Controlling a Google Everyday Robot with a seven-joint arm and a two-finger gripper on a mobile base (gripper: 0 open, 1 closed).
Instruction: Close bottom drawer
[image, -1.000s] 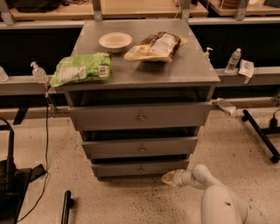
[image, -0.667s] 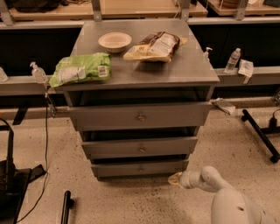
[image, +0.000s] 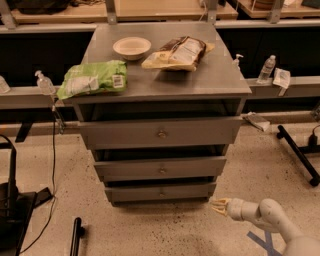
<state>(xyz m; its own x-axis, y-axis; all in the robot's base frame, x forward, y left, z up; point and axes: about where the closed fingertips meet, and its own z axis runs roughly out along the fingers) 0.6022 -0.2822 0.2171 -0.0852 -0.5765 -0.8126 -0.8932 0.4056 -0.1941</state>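
The grey metal cabinet (image: 165, 75) has three drawers. The bottom drawer (image: 161, 192) is the slimmest, with a small round knob in its centre, and its front stands a little out from the cabinet body. My gripper (image: 218, 206) is low near the floor, just right of and slightly in front of the bottom drawer's right end, pointing left toward it. It does not touch the drawer. The white arm runs off to the lower right.
The top drawer (image: 161, 132) and middle drawer (image: 161, 168) also stand out. On the cabinet top lie a green bag (image: 92, 79), a white bowl (image: 131, 47) and a brown snack bag (image: 179, 52). Black stands (image: 300, 155) sit on the speckled floor at right and left.
My gripper has drawn back to the right and up, away from the bottom drawer's front. The drawers look unchanged.
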